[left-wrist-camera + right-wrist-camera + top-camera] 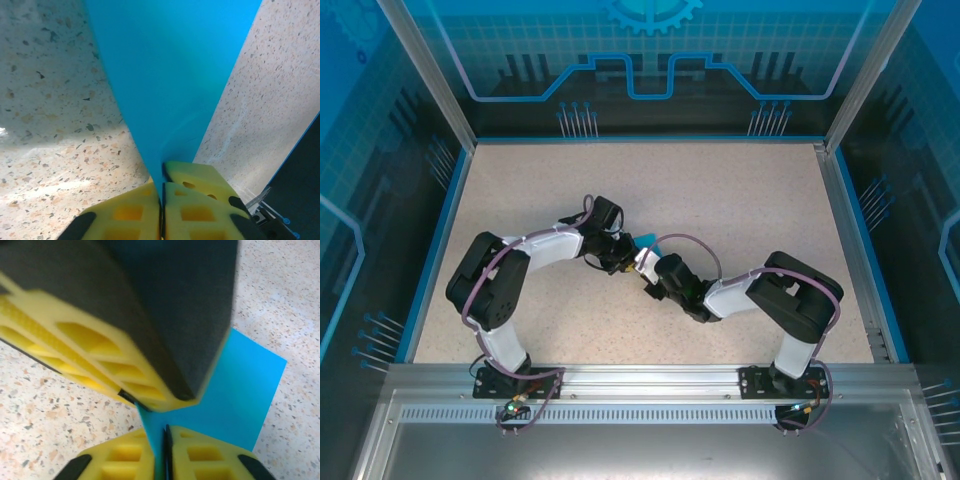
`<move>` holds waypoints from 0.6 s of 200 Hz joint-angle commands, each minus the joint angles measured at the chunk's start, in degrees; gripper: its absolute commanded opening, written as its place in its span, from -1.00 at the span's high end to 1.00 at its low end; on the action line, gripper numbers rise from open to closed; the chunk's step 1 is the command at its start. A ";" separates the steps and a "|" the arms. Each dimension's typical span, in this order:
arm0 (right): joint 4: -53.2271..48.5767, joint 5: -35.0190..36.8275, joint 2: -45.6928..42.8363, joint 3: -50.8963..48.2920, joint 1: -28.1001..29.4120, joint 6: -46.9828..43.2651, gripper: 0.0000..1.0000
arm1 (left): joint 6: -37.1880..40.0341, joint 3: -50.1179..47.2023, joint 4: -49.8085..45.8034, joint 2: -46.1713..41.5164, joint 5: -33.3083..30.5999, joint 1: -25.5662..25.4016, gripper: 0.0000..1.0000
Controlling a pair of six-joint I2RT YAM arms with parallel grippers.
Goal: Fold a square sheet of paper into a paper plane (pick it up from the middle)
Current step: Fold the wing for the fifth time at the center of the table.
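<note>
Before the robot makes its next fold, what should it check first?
1. Left end effector pinched on the teal-blue paper: ok.
2. Right end effector pinched on the paper too: ok.
3. Room between the two end effectors: not ok, they are crowded right together.
4. Paper free of tears: ok on the parts that show.
5. Paper lifted off the table: ok.
6. Folds lined up neatly: cannot tell, since the arms cover most of the paper from above.
</note>
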 commanded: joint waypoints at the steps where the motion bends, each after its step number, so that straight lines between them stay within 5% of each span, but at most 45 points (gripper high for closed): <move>1: 3.00 -3.49 -0.78 -1.65 -1.00 4.45 0.82 | 1.09 1.86 -2.85 -3.09 -0.80 0.82 0.54; 50: 4.96 -11.90 -3.43 -4.66 -4.87 10.74 0.85 | 2.69 1.22 -4.89 -7.80 -2.46 6.21 0.07; 120: 5.50 -25.81 -4.14 -4.83 -11.88 24.21 0.86 | 2.30 -4.07 0.77 -10.63 -1.40 7.34 -0.06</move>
